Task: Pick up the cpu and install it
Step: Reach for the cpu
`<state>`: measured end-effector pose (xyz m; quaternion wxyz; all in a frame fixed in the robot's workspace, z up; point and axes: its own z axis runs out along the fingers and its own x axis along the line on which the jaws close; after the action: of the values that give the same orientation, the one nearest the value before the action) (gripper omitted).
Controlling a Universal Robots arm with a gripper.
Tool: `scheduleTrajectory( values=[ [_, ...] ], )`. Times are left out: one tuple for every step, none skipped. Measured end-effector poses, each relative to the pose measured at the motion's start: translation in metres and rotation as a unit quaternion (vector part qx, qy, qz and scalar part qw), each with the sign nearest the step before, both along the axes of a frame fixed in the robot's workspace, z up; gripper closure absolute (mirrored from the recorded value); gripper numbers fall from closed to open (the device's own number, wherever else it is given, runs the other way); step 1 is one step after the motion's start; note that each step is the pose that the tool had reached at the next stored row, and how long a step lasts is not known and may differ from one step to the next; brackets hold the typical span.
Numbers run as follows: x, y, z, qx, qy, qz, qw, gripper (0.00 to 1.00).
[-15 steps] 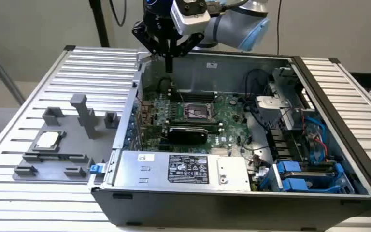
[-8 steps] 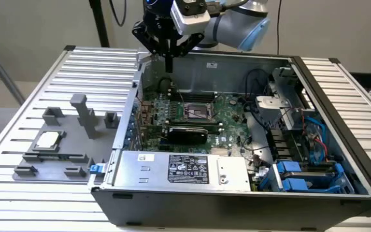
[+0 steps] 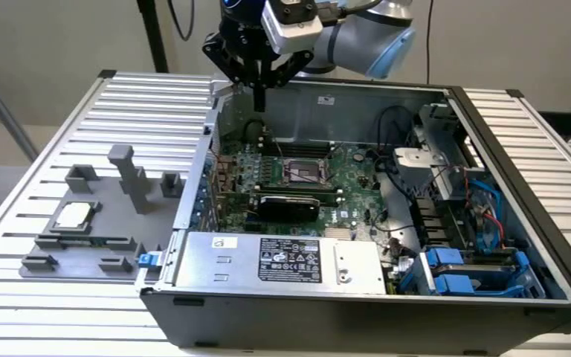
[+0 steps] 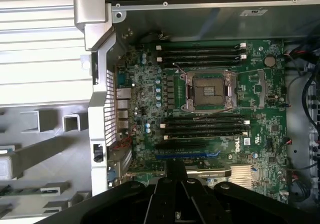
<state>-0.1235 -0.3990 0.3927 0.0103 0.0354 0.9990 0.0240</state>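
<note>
— Well, in the outside view, where is the cpu?
— It lies flat on the grey tray at the exterior view's left, well apart from the gripper. The gripper hangs over the back of the computer case, fingers pressed together, holding nothing.
— And the wrist view?
— The gripper looks down on the open socket. I think a tilted chip could bend the socket's tiny pins. A flat chip could also slip out.
</note>
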Motion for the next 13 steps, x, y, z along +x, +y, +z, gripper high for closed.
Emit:
scheduleTrajectory(
  values=[
    [-0.003, -0.0007, 0.0000, 0.0000, -0.0001, 0.000, 1.0000, 0.89],
    [-0.007, -0.0017, 0.0000, 0.0001, -0.0005, 0.000, 1.0000, 0.89],
    [-0.012, -0.0027, -0.0001, 0.0001, -0.0009, 0.000, 1.0000, 0.89],
    [-0.016, -0.0039, -0.0001, 0.0001, -0.0013, 0.000, 1.0000, 0.89],
    [-0.021, -0.0052, -0.0001, 0.0001, -0.0016, 0.000, 1.0000, 0.89],
    [-0.026, -0.0067, -0.0001, 0.0001, -0.0019, 0.000, 1.0000, 0.89],
    [-0.030, -0.0081, -0.0001, 0.0001, -0.0022, 0.000, 1.0000, 0.89],
    [-0.035, -0.0095, -0.0001, 0.0000, -0.0025, 0.000, 1.0000, 0.89],
    [-0.039, -0.0108, -0.0002, 0.0001, -0.0029, 0.000, 1.0000, 0.89],
    [-0.044, -0.0121, -0.0001, 0.0001, -0.0032, 0.000, 1.0000, 0.89],
    [-0.048, -0.0134, -0.0001, 0.0001, -0.0035, 0.000, 1.0000, 0.89],
    [-0.053, -0.0147, -0.0001, 0.0001, -0.0038, 0.000, 1.0000, 0.89],
    [-0.057, -0.0160, -0.0001, 0.0001, -0.0041, 0.000, 1.0000, 0.89]
  ],
)
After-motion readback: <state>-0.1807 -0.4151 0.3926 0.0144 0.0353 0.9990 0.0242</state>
